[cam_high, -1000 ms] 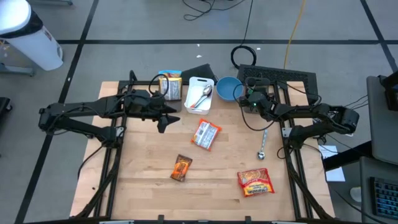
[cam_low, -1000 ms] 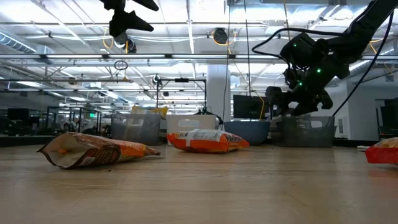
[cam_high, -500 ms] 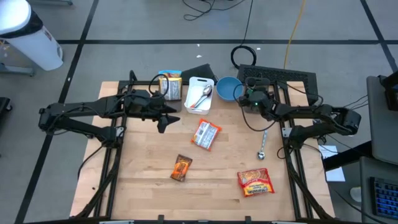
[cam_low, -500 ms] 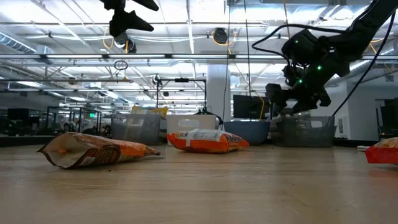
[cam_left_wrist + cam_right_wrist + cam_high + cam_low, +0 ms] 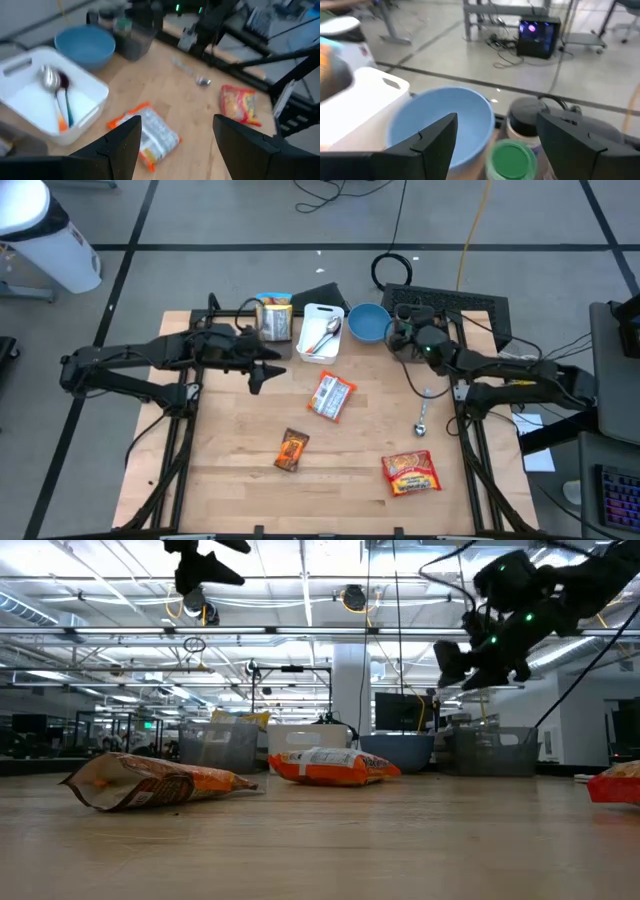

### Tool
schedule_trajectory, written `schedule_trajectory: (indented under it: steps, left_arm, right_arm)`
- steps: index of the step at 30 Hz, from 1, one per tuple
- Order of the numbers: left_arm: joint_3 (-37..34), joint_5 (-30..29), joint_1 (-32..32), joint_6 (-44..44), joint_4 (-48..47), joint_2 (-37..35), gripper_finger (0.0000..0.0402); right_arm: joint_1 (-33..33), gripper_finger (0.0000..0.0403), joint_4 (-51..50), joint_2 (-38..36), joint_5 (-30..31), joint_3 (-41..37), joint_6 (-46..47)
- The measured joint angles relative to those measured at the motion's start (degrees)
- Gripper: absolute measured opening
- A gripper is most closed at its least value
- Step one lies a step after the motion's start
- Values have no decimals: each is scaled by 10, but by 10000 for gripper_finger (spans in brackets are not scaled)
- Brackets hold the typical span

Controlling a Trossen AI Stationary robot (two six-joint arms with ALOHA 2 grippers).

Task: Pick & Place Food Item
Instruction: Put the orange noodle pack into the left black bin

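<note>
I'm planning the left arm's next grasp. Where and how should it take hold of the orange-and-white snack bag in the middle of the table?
The orange-and-white snack bag lies flat and slightly diagonal, clear of the white bin. Probably best to descend from straight above and pinch across its narrower width near the middle, where the low view shows it puffed up. The left gripper is open and close by.
</note>
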Motion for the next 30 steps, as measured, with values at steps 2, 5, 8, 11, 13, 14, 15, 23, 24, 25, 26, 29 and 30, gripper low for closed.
schedule_trajectory:
  steps: [2,5,8,11,13,14,15,23,24,25,26,29,30]
  left_arm:
    - [1,0,3,10,7,-15,255]
    - [0,-1,15,21,-6,-42,255]
    - [0,-3,29,50,-4,-72,255]
    - [1,-7,40,89,5,-97,255]
    - [1,-13,46,97,5,-108,255]
    - [0,-17,48,98,12,-113,255]
    - [0,-20,48,98,16,-117,255]
    - [0,-21,47,98,23,-124,255]
    - [0,-20,47,98,23,-124,255]
    - [0,-20,47,98,23,-124,255]
    - [0,-20,47,98,22,-124,255]
    - [0,-20,47,98,22,-124,255]
    - [0,-20,47,98,22,-124,255]
  right_arm:
    - [13,263,-5,-28,0,0,-3]
    - [36,263,-1,-75,0,0,-3]
    - [61,263,18,-117,-16,0,-9]
    - [83,263,71,-144,-99,0,-28]
    - [97,263,120,-151,-159,0,-22]
    - [103,263,141,-151,-185,1,-12]
    - [110,263,161,-151,-205,1,1]
    - [172,263,256,-111,-331,1,121]
    - [183,263,254,-104,-331,1,126]
    - [193,263,250,-96,-330,1,130]
    - [202,263,252,-86,-330,1,134]
    - [219,263,260,-57,-328,1,156]
    - [223,263,268,-47,-328,1,165]
